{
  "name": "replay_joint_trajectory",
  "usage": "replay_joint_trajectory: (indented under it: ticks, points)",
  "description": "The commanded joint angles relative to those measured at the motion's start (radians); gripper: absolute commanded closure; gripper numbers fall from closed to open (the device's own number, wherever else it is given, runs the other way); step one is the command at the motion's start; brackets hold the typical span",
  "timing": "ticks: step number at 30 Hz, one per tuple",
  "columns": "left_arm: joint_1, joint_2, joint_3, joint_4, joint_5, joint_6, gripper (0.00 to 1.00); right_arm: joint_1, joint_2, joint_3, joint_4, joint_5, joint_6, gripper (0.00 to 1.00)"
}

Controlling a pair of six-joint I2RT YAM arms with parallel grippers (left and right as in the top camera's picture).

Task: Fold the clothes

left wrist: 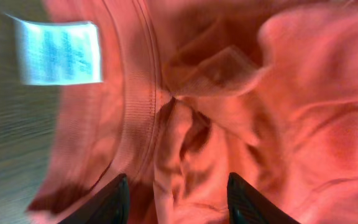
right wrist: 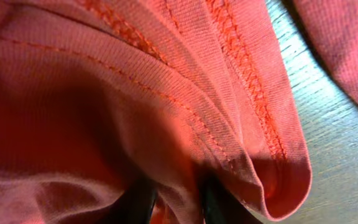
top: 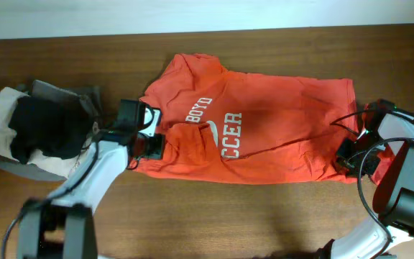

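Note:
The orange-red T-shirt [top: 264,129] lies flat across the middle of the table, with white letters "BOYD" and "CCER" showing. My left gripper [top: 149,138] is at its left end by the collar. In the left wrist view its fingers [left wrist: 178,183] are part open over bunched cloth [left wrist: 241,106] beside the ribbed collar. My right gripper [top: 351,155] is at the shirt's right hem. In the right wrist view its fingers [right wrist: 178,193] are part open around a fold of the stitched hem [right wrist: 166,93]. A second red garment [top: 390,155] lies partly hidden under the right arm and shows in the right wrist view [right wrist: 347,43].
A pile of beige, black and grey clothes [top: 34,129] sits at the table's left edge, close to the left arm. A white label [left wrist: 61,53] hangs at the shirt's collar. Bare wooden table [top: 228,216] lies in front of the shirt.

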Motion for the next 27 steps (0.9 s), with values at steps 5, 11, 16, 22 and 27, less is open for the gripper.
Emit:
replay_joint_trajectory:
  ticks: [5, 11, 16, 22, 27]
  points:
    - [0.005, 0.122, 0.01, 0.042, 0.044, 0.119, 0.61, -0.004, 0.014, 0.015, -0.007, -0.028, 0.007, 0.68]
    - [0.008, 0.122, 0.01, 0.033, -0.119, 0.046, 1.0, -0.004, 0.014, 0.015, -0.007, -0.027, 0.01, 0.68]
    - [0.036, 0.122, 0.01, -0.004, -0.323, -0.101, 1.0, -0.004, 0.014, 0.015, -0.006, -0.027, 0.01, 0.68]
    - [0.084, 0.122, 0.01, -0.034, -0.405, -0.238, 1.0, -0.004, 0.014, 0.015, -0.006, -0.026, 0.01, 0.68]
    - [0.1, 0.122, 0.01, -0.037, -0.421, -0.263, 1.0, -0.004, 0.014, 0.015, 0.008, 0.0, 0.01, 0.68]
